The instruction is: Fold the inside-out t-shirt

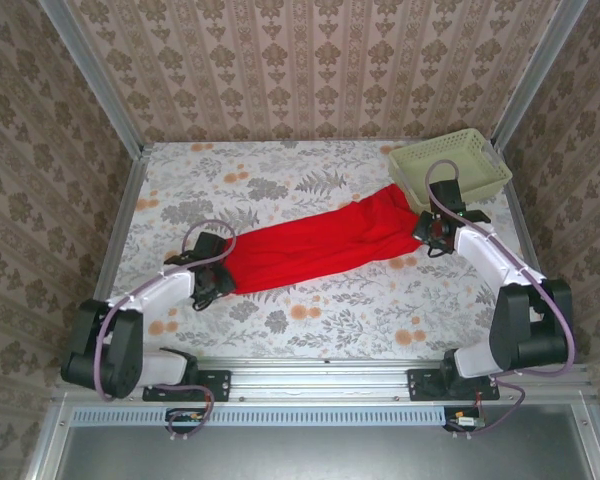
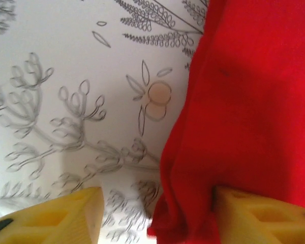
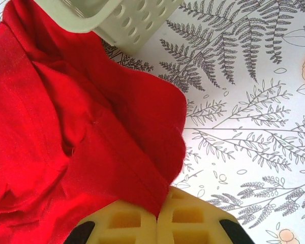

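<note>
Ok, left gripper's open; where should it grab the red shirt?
Probably the bunched near-left end of the shirt, approached from the left: its folded edge lies between the open fingers of the left gripper, while the right gripper clamps the far end.

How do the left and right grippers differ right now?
The left gripper is open, fingers wide apart with the t-shirt edge loose between them; the right gripper is shut on the t-shirt. The left gripper is at the end far from the basket; the right gripper is beside the basket. Both have yellow fingers.
</note>
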`<state>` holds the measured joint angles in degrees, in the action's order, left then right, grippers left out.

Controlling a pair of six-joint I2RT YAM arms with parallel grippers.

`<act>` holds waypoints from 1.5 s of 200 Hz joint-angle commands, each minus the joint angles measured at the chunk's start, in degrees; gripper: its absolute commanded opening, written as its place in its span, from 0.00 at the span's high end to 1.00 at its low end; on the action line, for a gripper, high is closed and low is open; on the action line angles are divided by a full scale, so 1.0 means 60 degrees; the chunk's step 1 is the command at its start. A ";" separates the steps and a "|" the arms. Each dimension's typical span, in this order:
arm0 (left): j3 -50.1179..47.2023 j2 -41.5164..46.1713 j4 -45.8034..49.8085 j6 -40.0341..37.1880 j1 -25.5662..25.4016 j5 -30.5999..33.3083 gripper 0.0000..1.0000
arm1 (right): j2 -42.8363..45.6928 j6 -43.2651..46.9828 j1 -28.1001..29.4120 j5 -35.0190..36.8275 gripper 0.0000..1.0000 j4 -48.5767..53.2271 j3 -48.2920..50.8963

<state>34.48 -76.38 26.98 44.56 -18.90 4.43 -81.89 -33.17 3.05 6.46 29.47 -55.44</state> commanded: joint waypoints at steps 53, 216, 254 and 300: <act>0.1919 -0.1184 -0.0161 -0.1377 0.0661 -0.1156 0.94 | 0.0108 0.0091 -0.0039 0.0374 1.00 0.0471 0.0031; 0.5551 -0.2355 0.2144 -0.2871 -0.4028 0.1359 0.36 | -0.0068 0.0109 -0.0054 0.0343 1.00 0.0248 0.0348; 0.3957 -0.0948 0.0648 -0.1646 -0.1353 -0.1016 0.30 | -0.0151 0.0082 -0.0054 0.0294 1.00 -0.0019 0.0440; 0.5367 -0.3191 0.0035 -0.1232 -0.0415 -0.2481 0.30 | -0.0169 0.0042 -0.0054 0.0299 1.00 -0.0067 0.0509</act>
<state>62.19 -89.34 30.50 33.95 -21.65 -2.72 -82.24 -33.19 2.98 7.14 29.76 -53.19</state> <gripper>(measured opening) 0.697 0.068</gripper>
